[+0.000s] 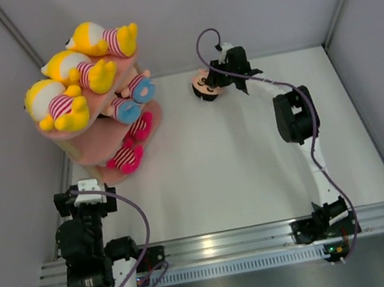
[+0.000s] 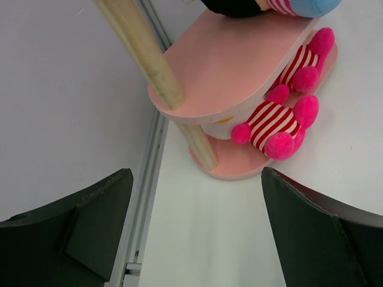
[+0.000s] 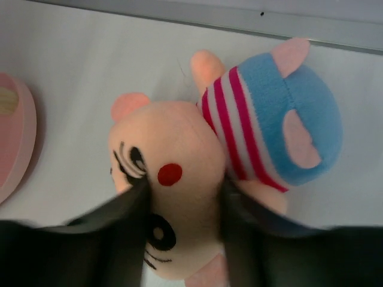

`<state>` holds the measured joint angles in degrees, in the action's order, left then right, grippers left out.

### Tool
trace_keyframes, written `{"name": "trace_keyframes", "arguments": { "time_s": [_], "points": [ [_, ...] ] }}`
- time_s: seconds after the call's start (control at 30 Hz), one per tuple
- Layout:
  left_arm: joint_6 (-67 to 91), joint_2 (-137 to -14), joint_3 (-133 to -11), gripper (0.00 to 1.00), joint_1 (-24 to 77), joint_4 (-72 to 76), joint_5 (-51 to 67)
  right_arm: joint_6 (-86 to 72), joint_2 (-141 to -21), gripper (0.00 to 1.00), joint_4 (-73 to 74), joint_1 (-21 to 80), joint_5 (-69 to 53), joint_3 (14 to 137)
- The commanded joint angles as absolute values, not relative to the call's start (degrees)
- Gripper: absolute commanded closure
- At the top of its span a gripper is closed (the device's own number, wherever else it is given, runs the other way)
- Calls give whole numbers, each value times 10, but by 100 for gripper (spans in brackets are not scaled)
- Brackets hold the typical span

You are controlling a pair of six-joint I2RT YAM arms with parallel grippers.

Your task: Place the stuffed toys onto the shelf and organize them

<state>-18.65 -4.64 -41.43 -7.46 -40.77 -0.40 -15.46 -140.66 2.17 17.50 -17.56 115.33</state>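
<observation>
Bench (image 1: 239,157): white, grey walls around; pink shelf (image 1: 92,147) at left rear, sorted by colour, yellow toys (image 1: 78,67) topmost.
Loose toy (image 3: 239,137): pink-faced, lying on the bench near the back wall, well apart from the shelf.
Right hand (image 3: 182,209): half-closed, fingers pressing both sides of its head, probably to lift it.
Left hand (image 2: 196,203): wide open, empty, near the shelf's foot.
Hidden: grip blurred; middle-tier toys' heads under the top board.

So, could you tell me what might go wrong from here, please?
1. The right gripper pinches the toy by its head only; the body sticks out sideways, so it may swing or slip on lifting.
2. The shelf already holds two blue toys near its middle tier's edge; a third could knock one off.
3. The left gripper hangs open close to the shelf and might nudge it.
</observation>
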Motion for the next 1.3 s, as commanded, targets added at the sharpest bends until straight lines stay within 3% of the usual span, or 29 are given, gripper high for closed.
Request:
{"name": "trace_keyframes", "arguments": {
  "time_s": [0.0,0.03,0.07,0.17,0.33,0.47,0.8,1.13,1.27],
  "points": [
    [-202,-54,-415,9,-80,-388,32,-192,-1385,76,13,179,-200,1131],
    [-203,-54,-417,13,-79,-388,45,-205,-1370,87,5,179,-198,1091],
    [-206,-54,-417,28,-79,-388,49,-217,-1321,97,-41,180,-195,1060],
    [-222,-56,-408,48,-78,-386,76,-296,-1214,100,-124,188,-157,886],
    [-254,-84,-403,37,-78,-388,148,-405,-934,100,-202,261,10,632],
    [-272,-103,-410,28,-76,-387,243,-419,-791,100,-210,420,154,565],
    [-265,-105,-417,8,-76,-387,464,-406,-830,100,-261,681,287,639],
    [-269,-96,-412,7,-75,-387,435,-406,-906,100,-280,766,231,721],
    [-287,-94,-415,35,-74,-386,401,-412,-918,100,-269,779,184,729]
  ]
}}
